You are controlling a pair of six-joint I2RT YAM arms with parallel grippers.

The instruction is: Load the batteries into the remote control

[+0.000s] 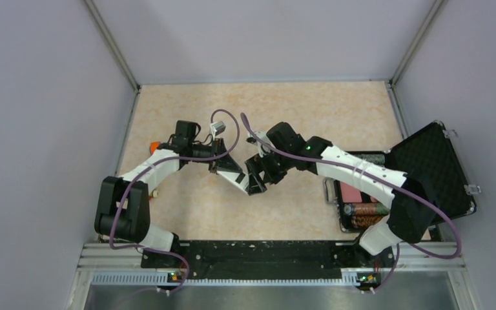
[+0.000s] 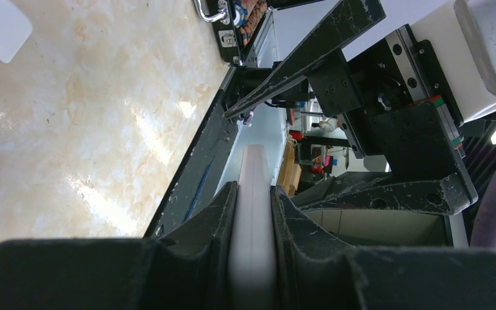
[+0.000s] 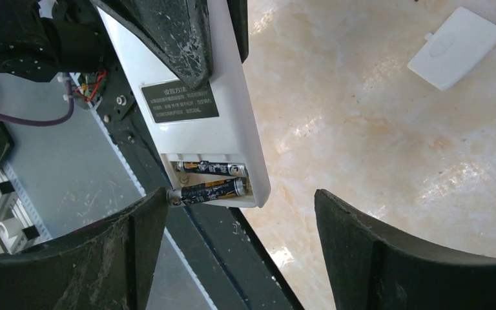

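The left tool (image 2: 255,190) was clenched on the remote (image 3: 197,97), its two dark fingers (image 2: 213,219) pressing the slim white bar edge-on from both sides. It held the bar up off the bench (image 1: 297,110) near the middle, slanting down toward the right tool (image 3: 240,203). The right tool was released, its jaws spread wide with nothing between them, one finger (image 3: 135,252) on either side of the remote's lower end. The remote's back faced the right wrist camera: a dark label (image 3: 179,102) with pale print sat in the middle of it, and below that the recess (image 3: 194,179) lay uncovered. Both batteries (image 3: 210,169) were in the recess, one above the other, dark with gold lettering. The upper one lay straight inside; the lower one (image 3: 208,190) sat tilted, its metal tip poking past the recess edge just beside the right tool's finger, and I could not tell whether they touched. The white cover (image 3: 455,48) lay flat on the bench, well apart from the remote. At the right side of the bench a black case (image 1: 436,165) stood open, with striped rolls (image 1: 365,210) in it. A small orange thing (image 1: 155,144) lay by the left arm
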